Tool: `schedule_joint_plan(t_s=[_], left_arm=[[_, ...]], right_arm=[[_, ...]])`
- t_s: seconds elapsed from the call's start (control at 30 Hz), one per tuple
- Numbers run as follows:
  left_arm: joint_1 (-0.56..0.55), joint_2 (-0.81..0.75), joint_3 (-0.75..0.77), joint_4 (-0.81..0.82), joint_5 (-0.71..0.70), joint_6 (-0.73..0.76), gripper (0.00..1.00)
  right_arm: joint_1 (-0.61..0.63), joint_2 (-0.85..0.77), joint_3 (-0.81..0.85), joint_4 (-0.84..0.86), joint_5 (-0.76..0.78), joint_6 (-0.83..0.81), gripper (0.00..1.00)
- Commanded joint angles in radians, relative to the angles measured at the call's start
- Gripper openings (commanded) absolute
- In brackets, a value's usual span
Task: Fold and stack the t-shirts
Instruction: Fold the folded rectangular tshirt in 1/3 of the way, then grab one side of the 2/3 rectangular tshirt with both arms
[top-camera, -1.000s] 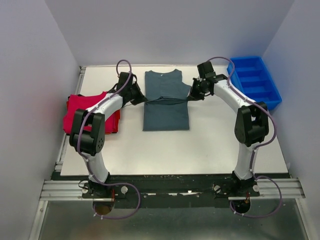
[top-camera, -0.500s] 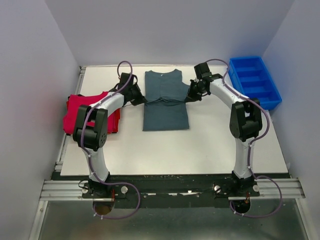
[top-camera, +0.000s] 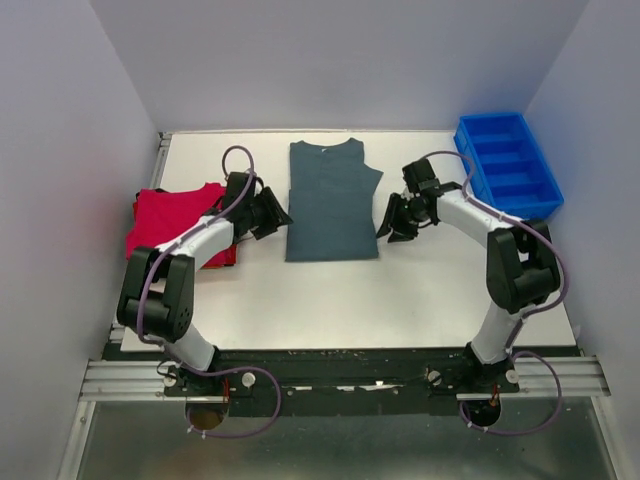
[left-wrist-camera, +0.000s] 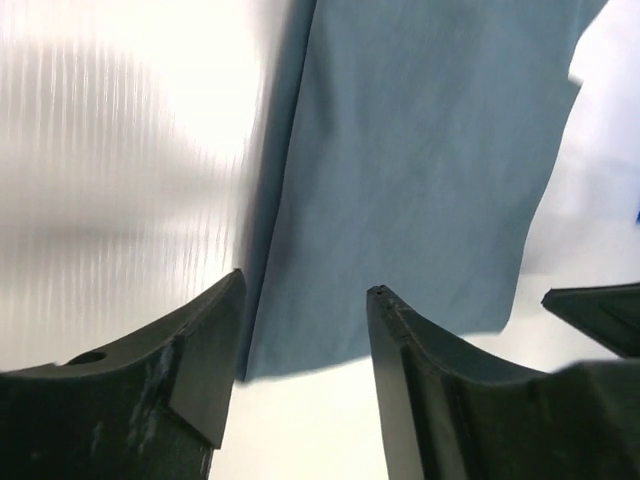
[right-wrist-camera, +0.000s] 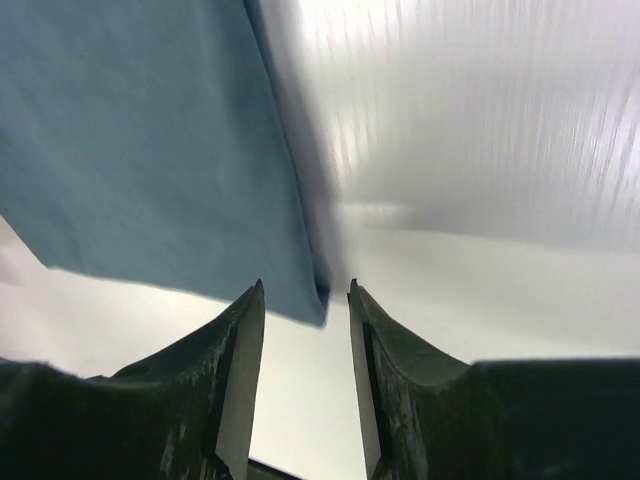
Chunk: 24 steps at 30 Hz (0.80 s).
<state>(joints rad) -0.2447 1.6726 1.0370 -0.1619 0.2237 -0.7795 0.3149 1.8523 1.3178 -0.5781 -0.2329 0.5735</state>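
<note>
A white table (top-camera: 330, 300) stands between pale, plain walls (top-camera: 340, 60), with metal rails along its near edge. One grey shirt (top-camera: 333, 205) lies flat at the middle of the far half. Its long axis runs near to far and its collar points at the back wall. A red pile (top-camera: 170, 215) sits at the left edge; I cannot tell how many shirts it holds. One blue bin (top-camera: 468, 150) is in the far right corner. The left gripper (left-wrist-camera: 306, 285) is just beside the grey shirt's left edge, jaws spread and empty. The right gripper (right-wrist-camera: 305, 287) is by its right edge, jaws apart and holding nothing.
</note>
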Motion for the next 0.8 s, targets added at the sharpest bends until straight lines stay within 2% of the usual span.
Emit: schedule_joint_plan(t_s=[0.0, 0.13, 0.53, 0.67, 0.77], left_arm=[[-0.016, -0.128, -0.19, 0.079, 0.011, 0.01, 0.61], [-0.025, -0.136, -0.279, 0.12, 0.045, 0.006, 0.57], [-0.027, -0.064, -0.299, 0.136, 0.089, 0.025, 0.51], [-0.027, -0.047, -0.308, 0.134, 0.094, 0.022, 0.49], [-0.028, -0.04, -0.31, 0.131, 0.106, 0.02, 0.49]], right_arm=[[0.012, -0.099, -0.172, 0.122, -0.074, -0.032, 0.46], [0.021, -0.091, -0.23, 0.156, -0.132, -0.043, 0.44], [0.03, -0.016, -0.249, 0.216, -0.166, -0.034, 0.41], [0.03, 0.011, -0.25, 0.218, -0.154, -0.032, 0.36], [0.032, 0.015, -0.252, 0.221, -0.154, -0.032, 0.24]])
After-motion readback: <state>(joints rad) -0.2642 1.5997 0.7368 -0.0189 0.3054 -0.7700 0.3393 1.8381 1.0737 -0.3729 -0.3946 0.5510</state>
